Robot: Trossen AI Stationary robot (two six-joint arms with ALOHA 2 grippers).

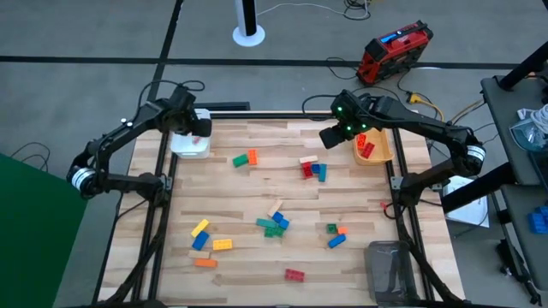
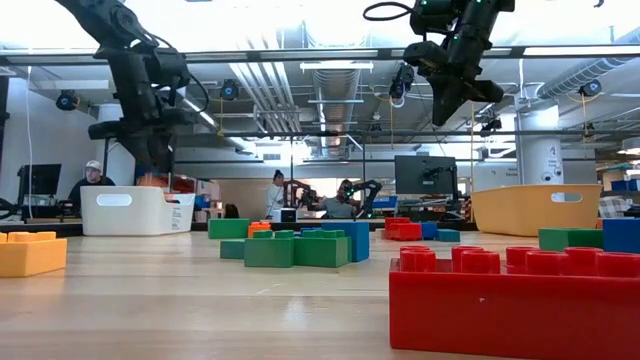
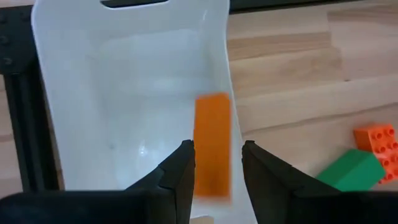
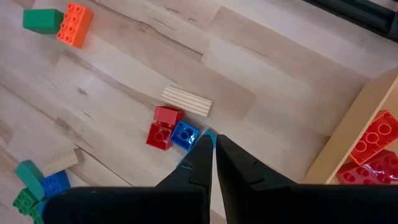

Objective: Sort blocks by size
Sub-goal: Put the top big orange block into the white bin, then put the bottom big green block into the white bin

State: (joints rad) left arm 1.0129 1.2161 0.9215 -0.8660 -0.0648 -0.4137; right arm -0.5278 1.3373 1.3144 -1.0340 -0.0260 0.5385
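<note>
Step in hand, as judged: a drop-off on the left and a transit on the right. The left pincer hangs above the white bin at the far left corner of the surface. Its fingers stand apart, and a long orange block shows blurred between and beyond them, over the bin floor; whether it is falling or already lying there cannot be told.

The right pincer is raised over the far right part of the surface, beside the orange-yellow bin, which already holds red blocks. Its fingers are together with nothing between them.

Remaining blocks lie scattered:
- a green and orange pair near the far centre;
- a red and blue cluster just below the right pincer;
- a green and blue group at the centre;
- yellow, blue and orange pieces at the near left;
- a red block at the near edge.

A grey bin stands at the near right corner.

Next move, as judged: the left pincer must lift clear of the white bin; the right pincer must open, descend and straddle one block of the red and blue cluster without disturbing its neighbours.

Room: a workshop with ceiling ducts, monitors and seated persons beyond the surface.
</note>
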